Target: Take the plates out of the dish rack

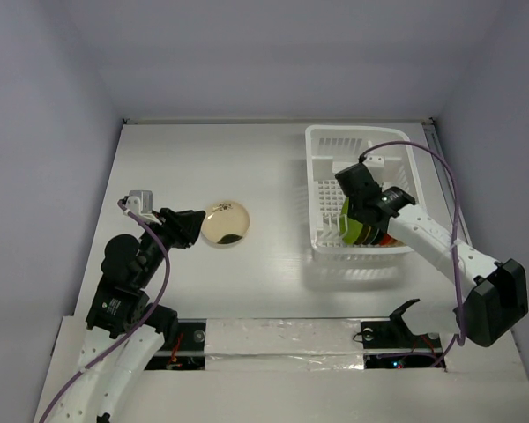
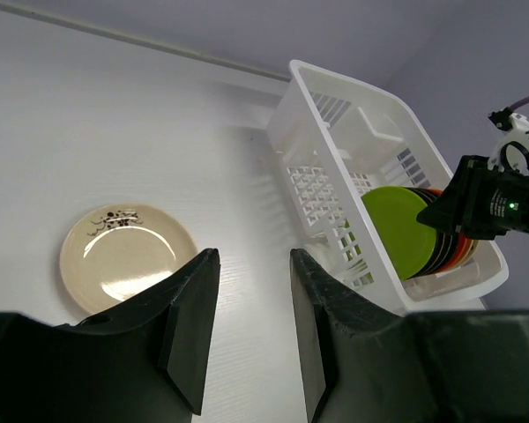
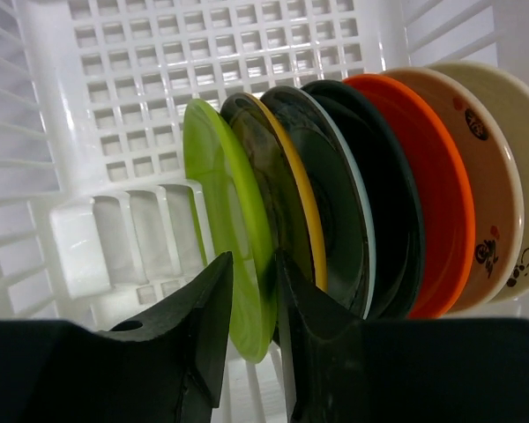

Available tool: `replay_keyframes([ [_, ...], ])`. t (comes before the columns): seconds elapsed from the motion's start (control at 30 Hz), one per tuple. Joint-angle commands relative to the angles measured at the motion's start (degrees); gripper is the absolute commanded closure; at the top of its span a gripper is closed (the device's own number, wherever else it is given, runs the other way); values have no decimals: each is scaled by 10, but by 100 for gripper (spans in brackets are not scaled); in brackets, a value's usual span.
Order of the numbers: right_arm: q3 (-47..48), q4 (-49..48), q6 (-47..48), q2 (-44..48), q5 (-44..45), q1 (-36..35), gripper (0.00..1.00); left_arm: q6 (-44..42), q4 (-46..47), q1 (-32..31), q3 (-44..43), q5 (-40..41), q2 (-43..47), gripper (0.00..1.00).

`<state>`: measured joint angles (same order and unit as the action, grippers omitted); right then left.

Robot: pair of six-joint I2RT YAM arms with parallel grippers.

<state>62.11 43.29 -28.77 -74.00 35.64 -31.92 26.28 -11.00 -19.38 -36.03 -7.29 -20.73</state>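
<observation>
White table (image 1: 273, 291), pale walls. Dish rack (image 1: 357, 130) at far right of table. Plates (image 3: 379, 194) stand on edge in row at rack's near end. Right gripper (image 3: 254, 264) inside rack: jaws narrow, one finger each side of lime green plate (image 3: 220, 203) at end of row, rim filling gap. Whether clamped, cannot tell. Cream plate (image 1: 227, 222) lies flat on table, left of rack, well apart from it. Left gripper (image 2: 253, 260) just beside cream plate: jaws part open, nothing between them, touching nothing.
</observation>
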Motion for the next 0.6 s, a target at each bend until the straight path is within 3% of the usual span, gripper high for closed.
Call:
replay_keyframes([
  [0.0, 21, 19, -2, -14, 10, 4, 71, 0, 24, 2, 4, -8, 8, 65],
  [0.23, 78, 86, -5, -51, 48, 4, 94, 0, 27, 2, 5, -14, 8, 65],
  [0.57, 148, 147, 32, -76, 87, -21, 100, 0, 27, 2, 5, -16, 15, 65],
])
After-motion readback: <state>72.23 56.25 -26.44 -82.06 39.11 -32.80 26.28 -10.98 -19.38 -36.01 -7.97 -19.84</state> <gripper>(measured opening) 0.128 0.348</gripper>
